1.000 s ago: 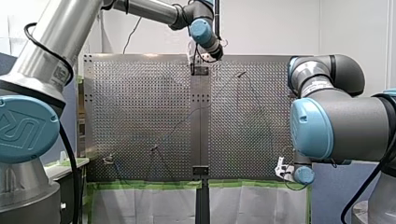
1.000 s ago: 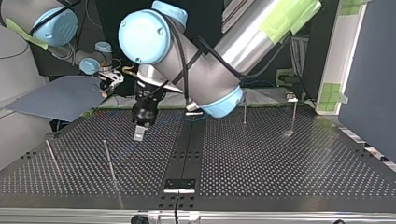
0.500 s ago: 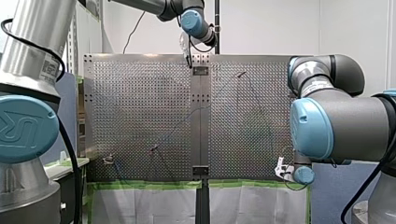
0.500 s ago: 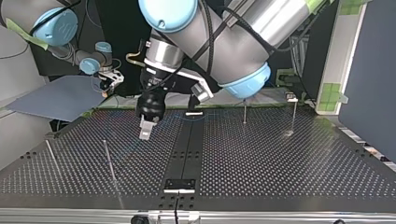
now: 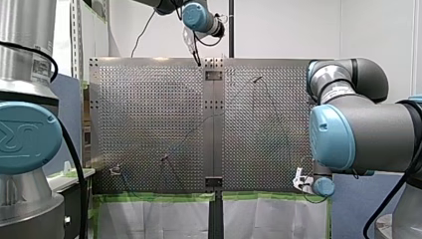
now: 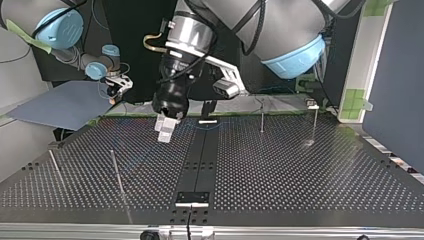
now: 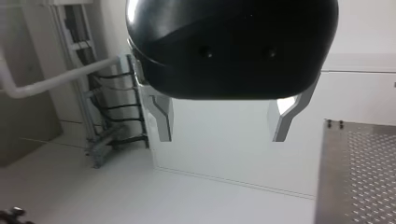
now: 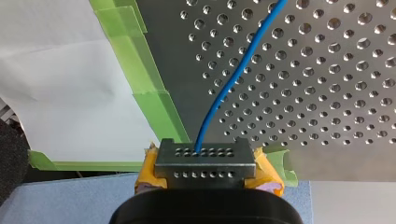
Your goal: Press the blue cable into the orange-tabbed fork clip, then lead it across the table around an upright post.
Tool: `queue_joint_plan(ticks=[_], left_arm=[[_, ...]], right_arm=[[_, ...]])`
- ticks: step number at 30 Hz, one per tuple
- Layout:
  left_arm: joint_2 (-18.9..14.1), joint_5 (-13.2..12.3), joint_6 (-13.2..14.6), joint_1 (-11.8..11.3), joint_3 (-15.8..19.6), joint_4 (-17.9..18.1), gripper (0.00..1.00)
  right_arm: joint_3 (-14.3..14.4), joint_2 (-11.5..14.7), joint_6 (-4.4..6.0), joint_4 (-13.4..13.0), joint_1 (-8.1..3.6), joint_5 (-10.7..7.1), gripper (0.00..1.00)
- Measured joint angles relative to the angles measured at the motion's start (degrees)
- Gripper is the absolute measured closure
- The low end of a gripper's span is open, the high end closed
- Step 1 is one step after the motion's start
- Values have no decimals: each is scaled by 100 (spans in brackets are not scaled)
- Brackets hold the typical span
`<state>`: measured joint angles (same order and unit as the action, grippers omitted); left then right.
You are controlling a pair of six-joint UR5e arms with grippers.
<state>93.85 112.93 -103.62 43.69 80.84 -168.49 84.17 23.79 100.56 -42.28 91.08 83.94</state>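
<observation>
The blue cable (image 8: 233, 79) is running out of my right claw (image 8: 205, 161), which is gripping it between its yellow pads (image 8: 266, 170), and is lying across the perforated counter (image 8: 327, 93) ahead of that claw. The claw is sitting just off the counter's edge, where green tape (image 8: 154, 107) is lining the rim. My left claw (image 7: 219, 116) is hanging with its metal fingers (image 7: 161, 116) spread wide and holding nothing. In the top view it is hovering above the counter beside the dark centre strip (image 6: 200, 155). Upright posts (image 6: 116, 170) are standing well apart from it toward that view's left and right, with a wide stretch of perforated plate between them
</observation>
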Motion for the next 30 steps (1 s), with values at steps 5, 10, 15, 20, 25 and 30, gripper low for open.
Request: queue_joint_plan(ticks=[5,10,15,20,25,30], left_arm=[[-286,7,-1,5,287,284,0],[-497,13,-32,5,555,554,0],[-515,20,-59,8,839,837,0],[-448,96,-85,10,1150,1146,0],[-404,169,-95,10,1423,1423,0],[-329,201,-138,10,1681,1678,0]], right_arm=[[-1,0,0,0,2,0,100],[0,0,0,0,2,-12,100],[0,0,-1,6,2,-38,100],[0,0,0,8,2,-43,100],[0,0,-2,9,3,-56,100],[0,0,-2,10,2,-61,100]])
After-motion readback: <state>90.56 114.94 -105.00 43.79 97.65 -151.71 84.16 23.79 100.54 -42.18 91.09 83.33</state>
